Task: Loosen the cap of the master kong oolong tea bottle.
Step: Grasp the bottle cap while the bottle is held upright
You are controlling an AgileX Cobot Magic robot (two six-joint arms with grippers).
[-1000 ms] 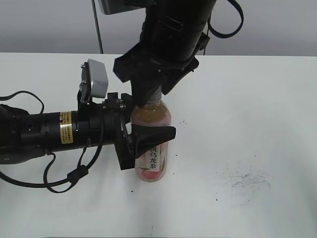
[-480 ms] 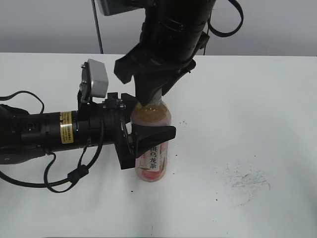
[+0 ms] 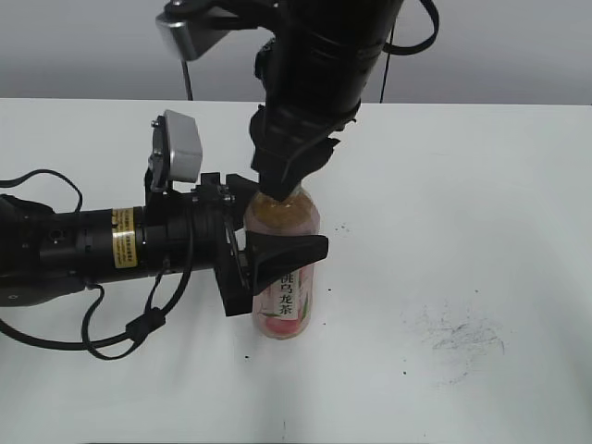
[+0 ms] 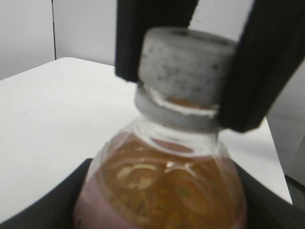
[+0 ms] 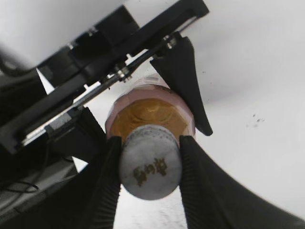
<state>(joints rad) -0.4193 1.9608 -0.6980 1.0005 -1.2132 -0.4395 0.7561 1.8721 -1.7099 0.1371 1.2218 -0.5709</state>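
Observation:
The master kong oolong tea bottle (image 3: 283, 277) stands upright on the white table, amber tea inside and a pink label with black characters. My left gripper (image 3: 268, 254) reaches in from the left and is shut on the bottle's body; the bottle's shoulder (image 4: 162, 191) fills the left wrist view between its dark fingers. My right gripper (image 3: 282, 190) comes down from above and is shut on the white cap (image 5: 150, 162), one finger on each side. The cap (image 4: 186, 67) also shows in the left wrist view, pinched between the right gripper's fingers (image 4: 267, 71).
The white table (image 3: 462, 203) stretches all around the bottle. Dark scuff marks (image 3: 458, 338) lie on it at the right front. The left arm's black body (image 3: 83, 250) and its cables lie across the left side. A grey wall stands behind.
The right gripper's wrist has rotated about the cap; its housing and camera have swung round to the left. The bottle and the left gripper have not moved.

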